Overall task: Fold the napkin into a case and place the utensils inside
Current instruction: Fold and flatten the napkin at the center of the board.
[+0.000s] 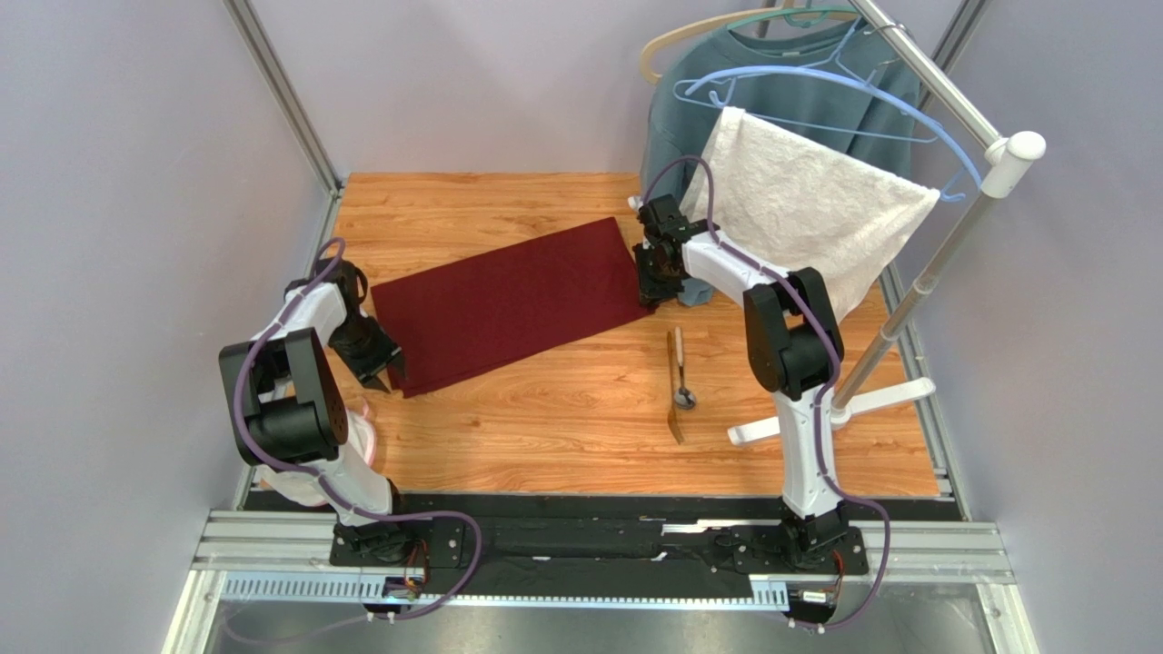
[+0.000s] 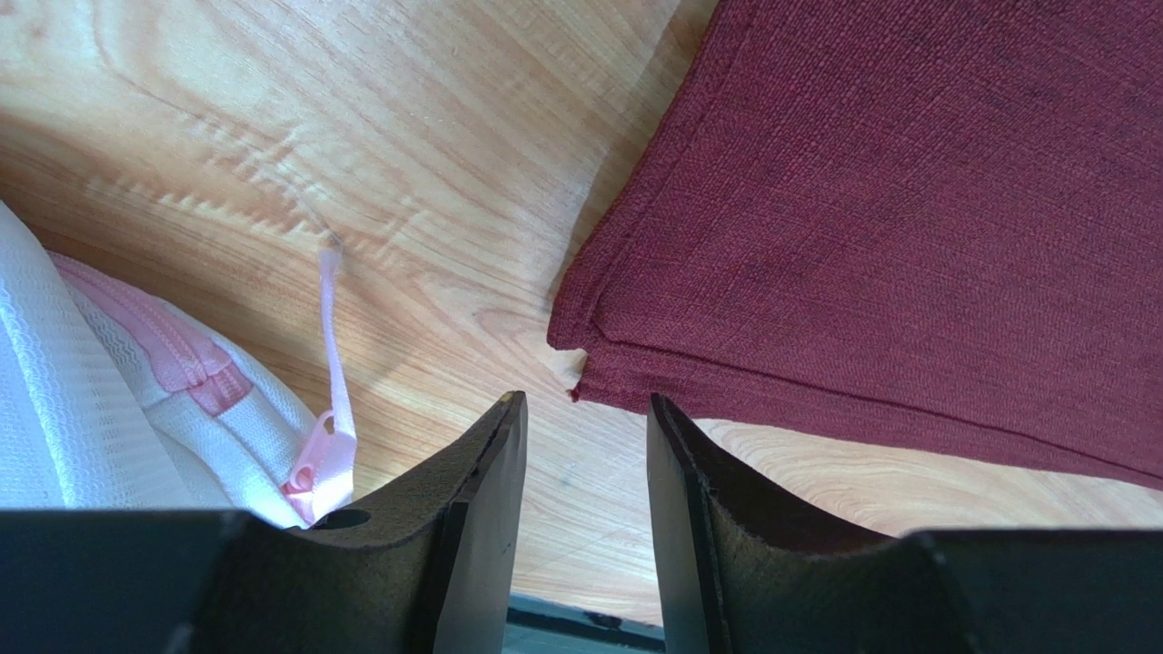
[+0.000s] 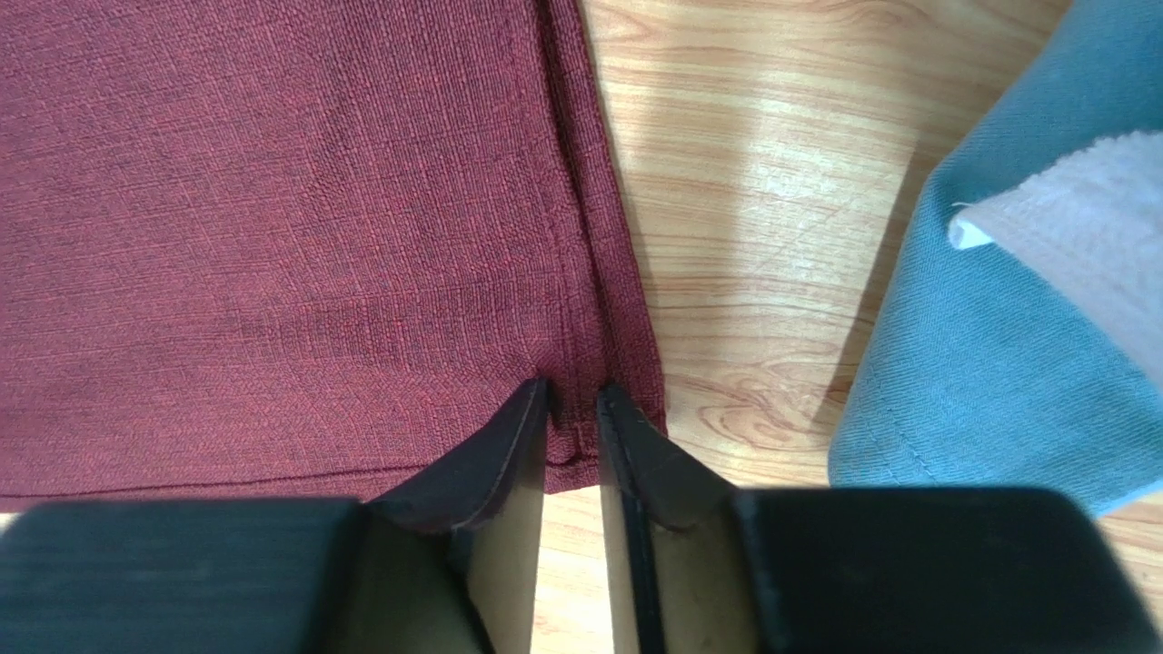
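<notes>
The maroon napkin [image 1: 512,303] lies flat on the wooden table, folded into a long oblong with stacked edges. My left gripper [image 1: 380,363] hovers open just off its near left corner [image 2: 580,361], with only bare wood between the fingers [image 2: 584,398]. My right gripper [image 1: 657,284] sits on the napkin's right end; its jaws [image 3: 573,388] are drawn narrow with the hemmed corner of the napkin [image 3: 273,205] bunched between the tips. The silver spoon [image 1: 685,399] and the golden-brown fork piece [image 1: 673,352] lie side by side on the wood, right of the napkin.
A grey-blue sweatshirt [image 1: 710,96] and a white towel [image 1: 819,205] hang from a rack [image 1: 942,259] at the back right; the sweatshirt's hem [image 3: 983,341] hangs close to my right gripper. A white mesh pouch with a pink zipper [image 2: 82,409] lies by my left gripper.
</notes>
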Controlling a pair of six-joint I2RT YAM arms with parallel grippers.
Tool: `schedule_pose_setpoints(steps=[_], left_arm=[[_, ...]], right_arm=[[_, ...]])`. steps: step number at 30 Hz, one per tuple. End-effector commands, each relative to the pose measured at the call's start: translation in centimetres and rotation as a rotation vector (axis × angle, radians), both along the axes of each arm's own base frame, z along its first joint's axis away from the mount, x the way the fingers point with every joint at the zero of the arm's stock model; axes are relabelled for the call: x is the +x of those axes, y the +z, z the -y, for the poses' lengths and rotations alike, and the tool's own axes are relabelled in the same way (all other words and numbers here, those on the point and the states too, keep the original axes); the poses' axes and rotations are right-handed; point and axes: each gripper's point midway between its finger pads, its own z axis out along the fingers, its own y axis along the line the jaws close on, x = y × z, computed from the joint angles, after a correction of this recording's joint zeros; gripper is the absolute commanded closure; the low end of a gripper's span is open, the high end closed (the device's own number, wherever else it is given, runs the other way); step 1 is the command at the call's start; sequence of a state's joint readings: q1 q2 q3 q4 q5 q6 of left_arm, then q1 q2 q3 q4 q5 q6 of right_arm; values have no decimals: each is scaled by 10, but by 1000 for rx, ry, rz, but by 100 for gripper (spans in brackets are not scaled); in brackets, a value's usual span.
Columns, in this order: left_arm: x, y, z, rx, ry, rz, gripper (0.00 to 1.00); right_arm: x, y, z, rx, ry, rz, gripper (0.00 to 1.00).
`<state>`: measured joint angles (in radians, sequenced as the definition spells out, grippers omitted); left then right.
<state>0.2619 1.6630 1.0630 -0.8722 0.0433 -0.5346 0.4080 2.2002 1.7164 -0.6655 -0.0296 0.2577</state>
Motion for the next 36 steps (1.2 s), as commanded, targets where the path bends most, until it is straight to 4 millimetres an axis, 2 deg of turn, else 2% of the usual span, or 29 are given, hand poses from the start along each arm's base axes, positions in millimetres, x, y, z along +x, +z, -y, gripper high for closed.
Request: schedule_pose_setpoints(steps=[1,8,15,19,22,26,28,32,36], left_arm=[[2,3,0,9,-17,22,53],[1,-4,-1,5,-18,-7,53],[-2,-5,2,11,-13,-9,54],[0,-15,-2,26,10,-30,56],[5,-21,-4,33,20,-27,62],[13,-22,-4,29,32,-1,75],[16,-20,-5,35,29,16,81],[21,-10,-8,52,22,52,100],[25,9,-6,53,1,109,100]], right_arm=[[9,-3,-1,-46,-7,30,80],[16,26,-6,-17,-11,86,86],[14,25,-7,-5,-11,76,91],[14,30,-8,2,-16,86,93],[15,35,-8,7,-17,96,93],[14,44,-8,13,-15,110,93],[11,48,-15,45,5,109,94],[12,58,-18,59,9,128,96],[16,73,-23,67,17,158,100]])
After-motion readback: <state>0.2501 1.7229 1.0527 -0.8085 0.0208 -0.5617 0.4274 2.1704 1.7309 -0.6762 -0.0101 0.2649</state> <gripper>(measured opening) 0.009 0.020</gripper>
